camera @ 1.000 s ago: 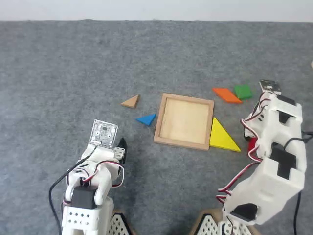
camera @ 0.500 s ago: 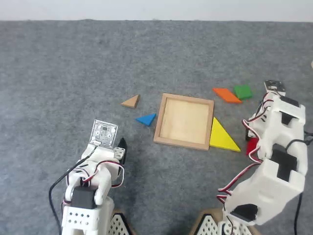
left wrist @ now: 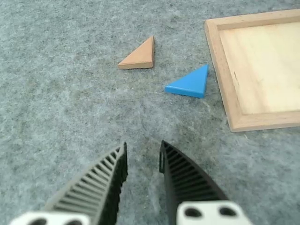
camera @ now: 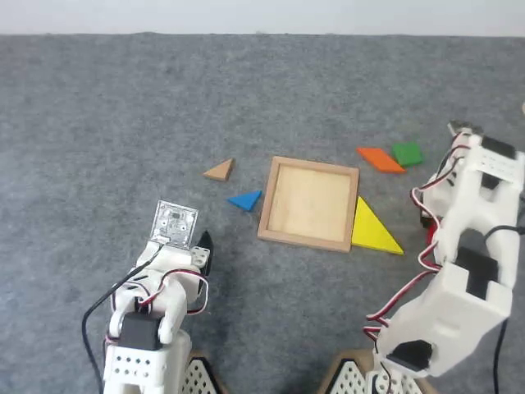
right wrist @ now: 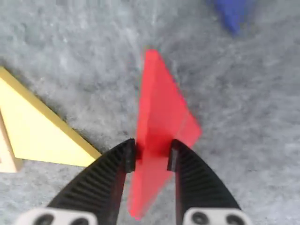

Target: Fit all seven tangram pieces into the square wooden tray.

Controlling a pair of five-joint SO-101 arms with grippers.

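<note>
1. Square wooden tray (camera: 305, 239): it lies flat on the grey mat (camera: 123, 107), between your two arms and farther out than both. Your left wrist view catches two corners of its rim (left wrist: 219, 70).
2. Tan triangle (camera: 220, 171): on the mat on the left arm's side of the tray, apart from the rim, off the tray's far corner. It also shows at (left wrist: 139, 58).
3. Blue triangle (camera: 246, 199): same side of the tray, just beside the rim without touching it, nearer the tray than the tan triangle (left wrist: 190, 84).
4. Yellow triangle (camera: 373, 230): the large one, flat with one edge against the tray's rim on the right arm's side (right wrist: 42, 131).
5. Orange parallelogram (camera: 381, 159): off the tray's far corner on the right arm's side, apart from the rim.
6. Green square (camera: 407, 153): just beyond the orange parallelogram, farther from the tray.
7. Red triangle (right wrist: 161, 122): beyond the yellow triangle from the tray, standing on edge.
8. Dark blue piece (right wrist: 233, 11): past the red triangle; its shape is unclear.
9. Right gripper (right wrist: 151, 152): your pincer is clamped on the red triangle.
10. Left gripper (left wrist: 143, 159): it sits over bare mat, well short of the tray, fingers slightly apart with nothing between them.
</note>
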